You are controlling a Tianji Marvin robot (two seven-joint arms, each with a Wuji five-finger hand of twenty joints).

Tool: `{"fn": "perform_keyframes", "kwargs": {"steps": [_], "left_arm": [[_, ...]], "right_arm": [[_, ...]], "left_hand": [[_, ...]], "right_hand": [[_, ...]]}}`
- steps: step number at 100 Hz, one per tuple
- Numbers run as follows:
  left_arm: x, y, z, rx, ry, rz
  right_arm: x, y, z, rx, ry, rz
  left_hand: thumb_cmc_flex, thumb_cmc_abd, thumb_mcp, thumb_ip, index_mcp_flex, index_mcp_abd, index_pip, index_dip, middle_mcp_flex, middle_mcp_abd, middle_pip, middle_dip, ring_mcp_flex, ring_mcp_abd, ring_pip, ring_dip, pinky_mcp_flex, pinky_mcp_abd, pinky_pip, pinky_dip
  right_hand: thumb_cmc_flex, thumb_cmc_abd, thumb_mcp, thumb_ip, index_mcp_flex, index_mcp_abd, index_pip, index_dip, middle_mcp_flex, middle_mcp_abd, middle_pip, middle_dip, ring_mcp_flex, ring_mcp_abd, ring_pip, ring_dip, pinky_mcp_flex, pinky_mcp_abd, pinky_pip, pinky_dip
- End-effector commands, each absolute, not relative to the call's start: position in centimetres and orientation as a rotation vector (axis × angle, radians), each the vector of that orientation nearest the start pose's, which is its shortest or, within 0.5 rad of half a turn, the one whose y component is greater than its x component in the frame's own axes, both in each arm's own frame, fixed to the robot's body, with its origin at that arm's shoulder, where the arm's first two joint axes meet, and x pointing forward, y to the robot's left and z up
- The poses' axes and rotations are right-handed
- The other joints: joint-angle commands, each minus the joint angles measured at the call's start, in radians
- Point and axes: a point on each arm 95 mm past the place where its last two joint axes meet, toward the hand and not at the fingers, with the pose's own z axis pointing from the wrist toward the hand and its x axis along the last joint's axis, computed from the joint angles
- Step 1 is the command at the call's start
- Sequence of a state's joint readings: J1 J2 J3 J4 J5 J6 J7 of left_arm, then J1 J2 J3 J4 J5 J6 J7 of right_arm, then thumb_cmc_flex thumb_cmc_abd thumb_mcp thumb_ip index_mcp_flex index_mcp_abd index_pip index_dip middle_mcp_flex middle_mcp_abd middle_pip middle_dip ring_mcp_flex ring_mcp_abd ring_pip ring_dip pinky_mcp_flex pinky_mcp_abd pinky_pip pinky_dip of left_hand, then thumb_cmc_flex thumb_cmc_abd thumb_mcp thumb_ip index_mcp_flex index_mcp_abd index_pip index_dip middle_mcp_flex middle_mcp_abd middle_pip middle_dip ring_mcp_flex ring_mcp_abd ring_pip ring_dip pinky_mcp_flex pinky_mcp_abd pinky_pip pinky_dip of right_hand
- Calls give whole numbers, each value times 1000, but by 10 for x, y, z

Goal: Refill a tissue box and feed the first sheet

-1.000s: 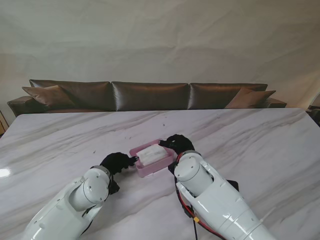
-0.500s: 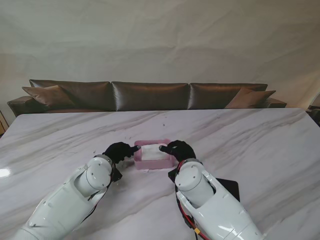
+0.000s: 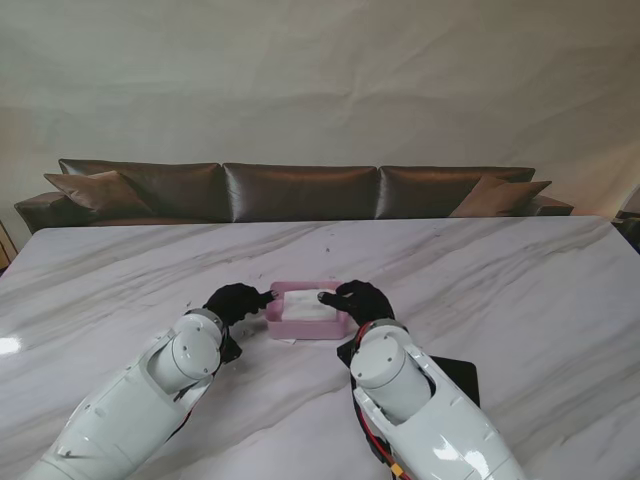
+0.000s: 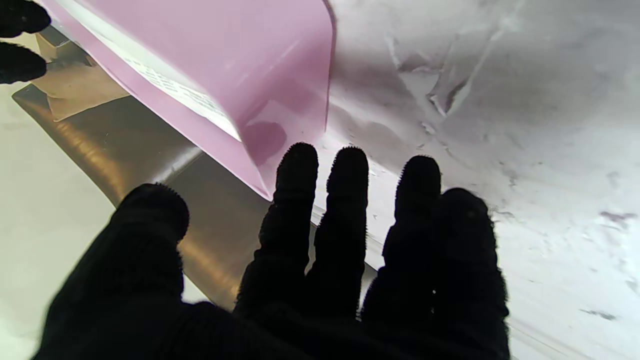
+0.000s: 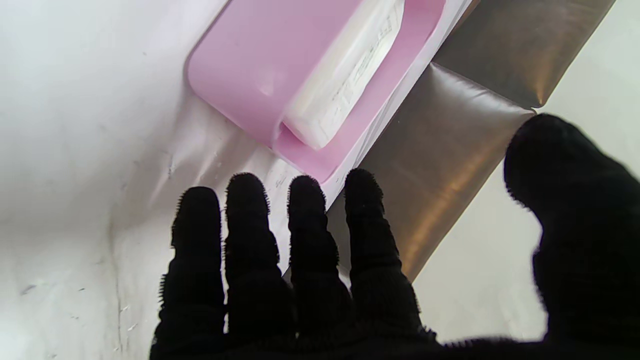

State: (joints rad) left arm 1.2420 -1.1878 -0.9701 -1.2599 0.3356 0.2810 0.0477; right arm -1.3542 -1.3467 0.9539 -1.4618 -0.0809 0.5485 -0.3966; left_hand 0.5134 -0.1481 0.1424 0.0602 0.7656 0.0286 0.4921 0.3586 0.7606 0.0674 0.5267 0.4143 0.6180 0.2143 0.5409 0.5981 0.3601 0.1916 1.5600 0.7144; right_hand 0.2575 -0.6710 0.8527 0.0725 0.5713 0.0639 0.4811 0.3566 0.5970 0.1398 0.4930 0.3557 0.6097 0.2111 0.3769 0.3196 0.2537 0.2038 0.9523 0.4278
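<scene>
Nearest to me, the two white arms rise from the bottom corners. The left robot hand [image 3: 237, 301] in a black glove has its fingers [image 4: 295, 200] spread and holds nothing; it is just beside the left end of the pink plastic tissue box [image 3: 305, 322]. The right robot hand [image 3: 358, 298] is also wide, with fingers [image 5: 305, 225] apart, just beside the right end of the box. Whether either touches the box, I cannot tell. Inside the open box lies a white pack of tissues [image 3: 305, 306]. The box rests on the white marble table [image 3: 520, 290]. Farther away stand a dark brown leather sofa [image 3: 300, 192] and a pale wall [image 3: 320, 80].
</scene>
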Motion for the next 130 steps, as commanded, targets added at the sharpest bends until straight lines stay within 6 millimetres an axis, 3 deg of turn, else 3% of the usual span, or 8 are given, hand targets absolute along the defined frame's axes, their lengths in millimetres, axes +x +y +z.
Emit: {"fn": "perform_keyframes", "kwargs": {"steps": [1, 24, 51, 83, 94, 103, 110, 130], "left_arm": [[468, -26, -362, -1969, 1164, -1462], [442, -17, -355, -1974, 1126, -1464], [402, -14, -364, -2000, 1119, -1639], [380, -21, -368, -2021, 1107, -1849], [376, -23, -371, -2050, 1082, -1876], [372, -24, -372, -2056, 1075, -1889], [370, -25, -371, -2049, 1075, -1897], [365, -26, -369, -2015, 1070, -1906]], "right_arm": [[428, 106, -338, -2809, -865, -1931], [410, 86, -323, -2862, -935, -1976], [376, 42, -311, -2945, -1164, -2014], [357, -24, -316, -3190, -1370, -1843], [347, -37, -319, -3258, -1391, -1765], [339, -42, -321, -3301, -1393, -1727], [333, -45, -322, -3330, -1390, -1707], [321, -50, -326, -3382, -1383, -1648]], "left_hand": [[1, 15, -17, 31, -20, -33, -9, -15, -24, -31, -11, 0, -17, 4, -8, -11, -15, 16, -214, 4], [1, 25, -26, 28, -18, -42, -16, -15, -15, -30, -18, -4, -5, 18, -17, -18, -18, 45, -242, -4], [22, 39, -42, 25, -11, -47, -27, -11, -6, -35, -36, -14, -1, 1, -44, -39, -54, 66, -300, -24], [37, 45, -58, 25, -52, -74, -67, -18, -25, -41, -78, -39, -12, -20, -92, -66, -84, 57, -351, -34], [47, 40, -59, 28, -56, -73, -75, -11, -33, -36, -93, -60, -24, -35, -124, -96, -152, 34, -466, -89], [52, 38, -56, 29, -56, -72, -79, -11, -42, -39, -109, -79, -32, -49, -151, -128, -194, 31, -547, -146], [56, 36, -55, 29, -56, -75, -82, -12, -48, -42, -120, -92, -38, -64, -169, -151, -227, 16, -596, -188], [57, 32, -47, 29, -64, -78, -93, -19, -68, -56, -148, -110, -62, -100, -206, -193, -326, -33, -734, -280]], "right_hand": [[-28, 12, -14, 13, -19, -14, -11, -2, -41, -30, 0, 12, -17, 5, 15, 15, -7, 20, 0, -4], [-32, 21, -13, 9, -24, -9, -12, 0, -47, -22, 9, 14, -30, -1, 10, 17, -12, 18, -8, -1], [-44, 36, -16, 4, -16, -15, -18, 0, -39, -23, 4, 11, -37, -18, 3, 14, -13, 3, -20, 1], [-49, 33, -12, 2, -14, -23, -22, 5, -52, -29, -4, 10, -83, -3, -7, 13, -26, 17, -33, 4], [-50, 36, -12, 1, -19, -24, -25, 6, -65, -26, -7, 10, -105, 15, -7, 14, -33, 29, -37, 8], [-51, 39, -13, 0, -24, -16, -29, 7, -68, 20, -16, 3, -111, 22, -4, 15, -29, 40, -38, 12], [-53, 44, -13, 4, -79, 52, -65, -5, -66, 75, -54, -45, -113, 38, -15, 0, -13, 56, -42, 17], [-51, 55, -16, 8, -128, 79, -75, -14, -99, 138, -82, -87, -130, 90, -28, -24, 13, 98, -42, 16]]}}
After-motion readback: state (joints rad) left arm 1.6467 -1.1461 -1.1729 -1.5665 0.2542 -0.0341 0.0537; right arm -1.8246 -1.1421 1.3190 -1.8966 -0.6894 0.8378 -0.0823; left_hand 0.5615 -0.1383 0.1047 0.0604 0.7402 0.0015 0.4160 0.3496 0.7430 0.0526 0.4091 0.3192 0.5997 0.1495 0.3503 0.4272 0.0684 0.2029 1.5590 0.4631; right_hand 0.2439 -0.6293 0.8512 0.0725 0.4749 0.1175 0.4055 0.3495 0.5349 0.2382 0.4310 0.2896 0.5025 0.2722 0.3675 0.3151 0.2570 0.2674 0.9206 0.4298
